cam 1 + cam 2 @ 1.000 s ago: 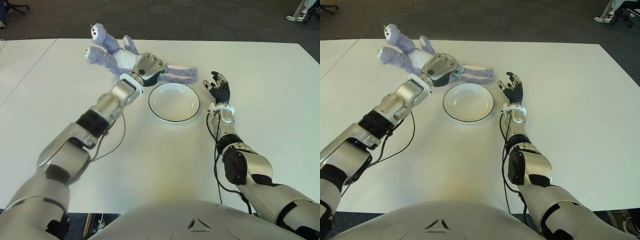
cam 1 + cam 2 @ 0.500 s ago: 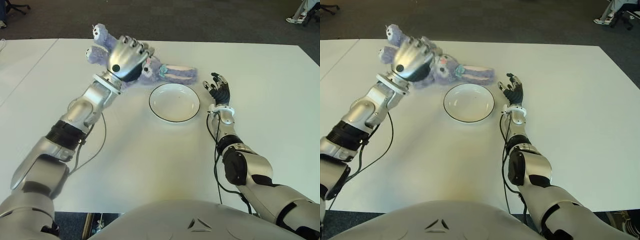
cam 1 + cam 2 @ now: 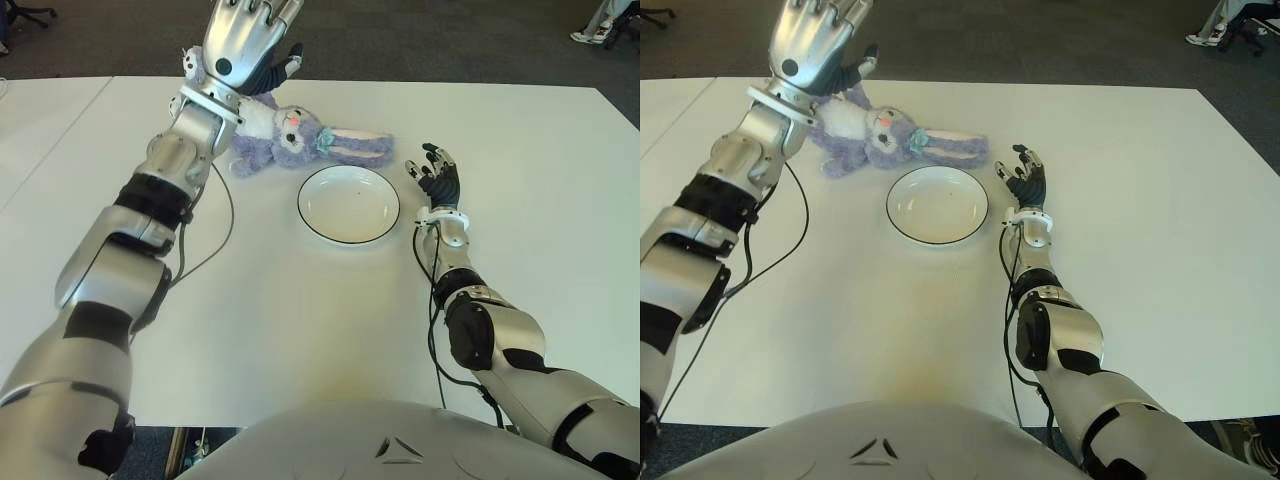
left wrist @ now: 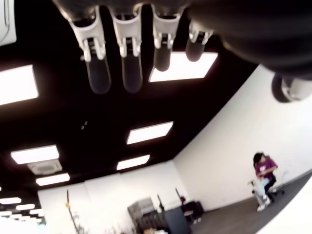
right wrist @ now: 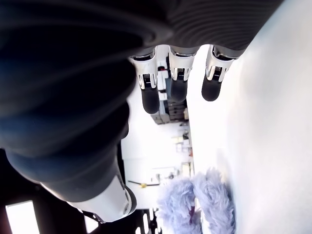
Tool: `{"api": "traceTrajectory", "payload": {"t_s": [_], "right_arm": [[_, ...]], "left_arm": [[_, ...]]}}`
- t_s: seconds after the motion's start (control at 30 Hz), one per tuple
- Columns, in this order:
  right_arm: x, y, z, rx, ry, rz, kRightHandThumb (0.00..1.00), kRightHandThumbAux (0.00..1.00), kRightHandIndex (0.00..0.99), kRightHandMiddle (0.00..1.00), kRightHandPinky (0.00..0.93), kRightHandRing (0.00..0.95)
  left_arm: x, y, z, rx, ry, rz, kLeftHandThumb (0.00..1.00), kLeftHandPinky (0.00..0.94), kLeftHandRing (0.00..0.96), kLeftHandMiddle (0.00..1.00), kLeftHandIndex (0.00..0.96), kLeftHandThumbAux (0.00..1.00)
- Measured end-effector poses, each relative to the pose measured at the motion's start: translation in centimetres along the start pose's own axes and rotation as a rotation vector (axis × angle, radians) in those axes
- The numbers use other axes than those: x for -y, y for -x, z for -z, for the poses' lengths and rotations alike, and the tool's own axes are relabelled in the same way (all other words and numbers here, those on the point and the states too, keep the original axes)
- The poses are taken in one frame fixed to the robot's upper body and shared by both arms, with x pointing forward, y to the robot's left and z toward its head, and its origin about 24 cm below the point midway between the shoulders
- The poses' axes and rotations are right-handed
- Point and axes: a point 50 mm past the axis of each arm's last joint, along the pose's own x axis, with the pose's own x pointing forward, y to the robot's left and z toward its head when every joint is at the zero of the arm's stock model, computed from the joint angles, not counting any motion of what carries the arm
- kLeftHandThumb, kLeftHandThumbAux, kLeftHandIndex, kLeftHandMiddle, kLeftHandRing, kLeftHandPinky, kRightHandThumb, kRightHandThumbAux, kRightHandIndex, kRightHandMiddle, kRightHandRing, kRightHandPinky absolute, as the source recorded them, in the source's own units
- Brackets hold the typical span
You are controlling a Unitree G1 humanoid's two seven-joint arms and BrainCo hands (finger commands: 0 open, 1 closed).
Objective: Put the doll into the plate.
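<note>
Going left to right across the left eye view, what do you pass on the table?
Left hand, raised and open → doll, lying on the table → plate → right hand, open beside the plate.

Even overhead light; soft shadows under the plate (image 3: 348, 205); ceiling panels (image 4: 181, 67) glare in the left wrist view.

The left robot hand (image 3: 243, 40) is cut off at its fingertips by the picture's top edge and hides the doll (image 3: 290, 135)'s legs behind it.
</note>
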Motion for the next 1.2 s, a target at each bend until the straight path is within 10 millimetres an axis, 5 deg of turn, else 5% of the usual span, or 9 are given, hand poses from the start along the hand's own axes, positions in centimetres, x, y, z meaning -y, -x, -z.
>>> {"api": "traceTrajectory", "payload": {"t_s": [0.37,1.2], "right_arm": [[0.0,0.1,0.2,-0.008,-0.005,0.004,0.487,0.879,0.276,0.134,0.014,0.051],[0.1,0.1,0.2,-0.009,-0.005,0.010,0.591,0.844,0.313,0.120,0.000,0.026]], "left_arm": [[5.3,2.3,-1.3,-0.074,0.017,0.446,0.444,0.076,0.000,0.000,0.000,0.138],[7.4,3.4,-4.7,-0.076,0.187,0.748,0.438,0.055,0.000,0.000,0.000,0.179]]}}
